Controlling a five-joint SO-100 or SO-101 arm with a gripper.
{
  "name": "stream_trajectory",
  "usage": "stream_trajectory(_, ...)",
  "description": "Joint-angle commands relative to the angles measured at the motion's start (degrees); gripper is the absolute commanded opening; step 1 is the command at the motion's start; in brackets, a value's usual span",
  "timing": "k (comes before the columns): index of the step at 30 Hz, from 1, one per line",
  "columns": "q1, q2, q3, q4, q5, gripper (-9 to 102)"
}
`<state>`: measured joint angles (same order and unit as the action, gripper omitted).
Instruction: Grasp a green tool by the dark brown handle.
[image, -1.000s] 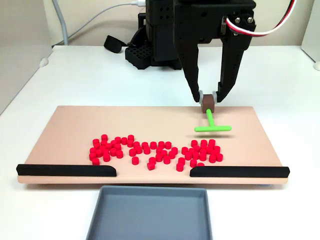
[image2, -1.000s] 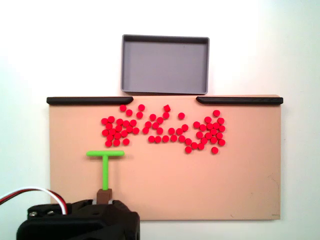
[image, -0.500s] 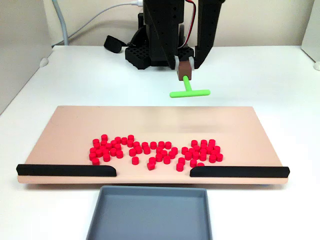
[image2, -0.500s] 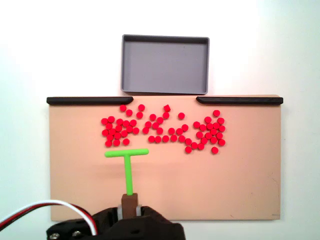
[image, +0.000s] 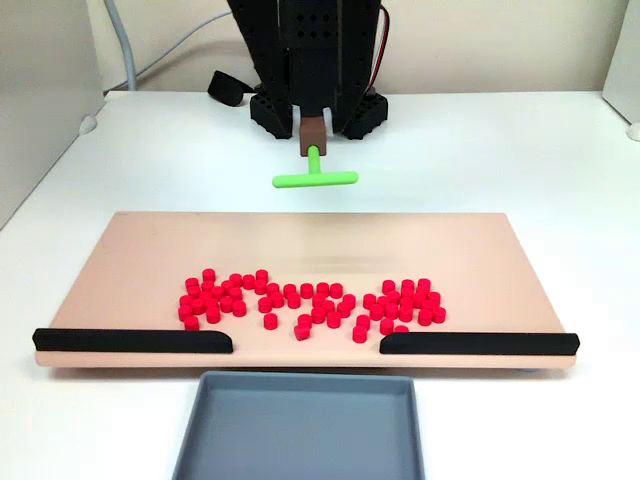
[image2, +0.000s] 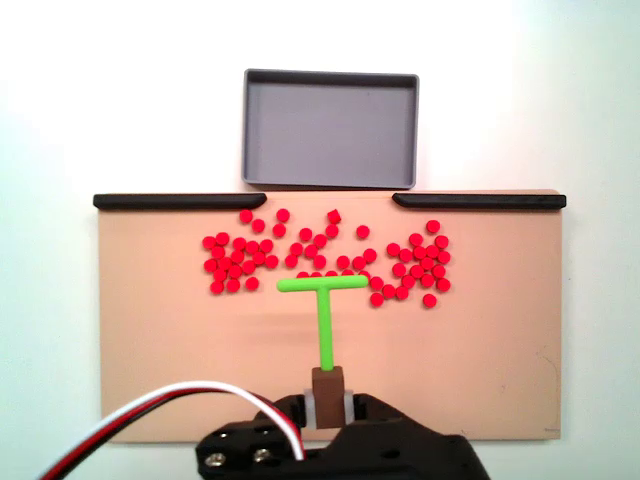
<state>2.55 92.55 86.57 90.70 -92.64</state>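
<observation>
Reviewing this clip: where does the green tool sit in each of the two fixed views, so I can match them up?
In a fixed view: the green tool hangs at upper centre, off the board, handle clamped by the gripper.
In a fixed view: it hangs at lower centre, crossbar towards the red pieces.
Shared landmark: the grey tray, bottom in one, top in the other.

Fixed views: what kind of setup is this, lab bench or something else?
Likely a tabletop robot test bench, not a home or factory floor: a plain white table, a tan board strewn with small red cylinders, a grey tray, and the claw holding a green tool.
</observation>
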Motion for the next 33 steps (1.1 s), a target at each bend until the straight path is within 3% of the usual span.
stream_trajectory(1,0.8,0.2,-1.8,-0.6,-0.2,0)
stream_trajectory(33,1.1,-0.9,-1.2,-0.8,-0.9,0)
